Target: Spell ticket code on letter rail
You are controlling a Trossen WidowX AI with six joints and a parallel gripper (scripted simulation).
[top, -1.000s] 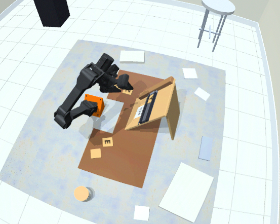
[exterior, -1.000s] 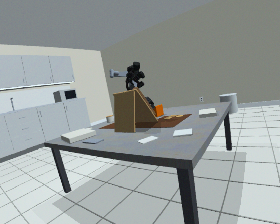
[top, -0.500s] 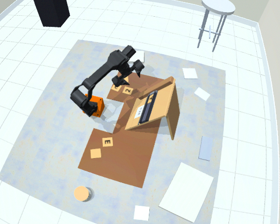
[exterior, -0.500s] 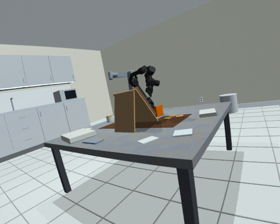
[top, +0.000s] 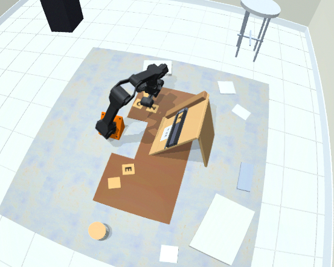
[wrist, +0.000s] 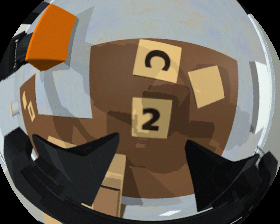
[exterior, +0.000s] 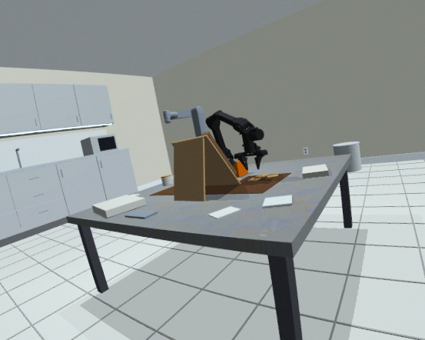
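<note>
My gripper [exterior: 251, 168] [wrist: 153, 141] is open and empty, pointing down above a tile [top: 153, 108] [wrist: 151, 118] whose mark reads as Z or 2. A C tile [top: 136, 104] [wrist: 157, 61] lies beside it, and a blank-faced tile [top: 145, 94] [wrist: 207, 86] is close by, partly hidden by the arm in the top view. An E tile [top: 128, 169] and another blank-faced tile [top: 114, 182] lie on the mat's other part. The sloped board [top: 191, 124] [exterior: 190, 169] carries a dark rail [top: 176, 130] with a Y tile [top: 180, 117] at its upper end. The ticket [top: 166, 133] is too small to read.
The brown mat [top: 146, 196] [wrist: 111, 80] lies under the board and tiles. A wooden ledge [top: 186, 105] stands along the board's side. The orange arm base [top: 117, 127] [wrist: 53, 35] is near the mat. A white box [exterior: 315, 171], a round container [top: 97, 231] and a large pale slab [top: 222, 229] lie farther out.
</note>
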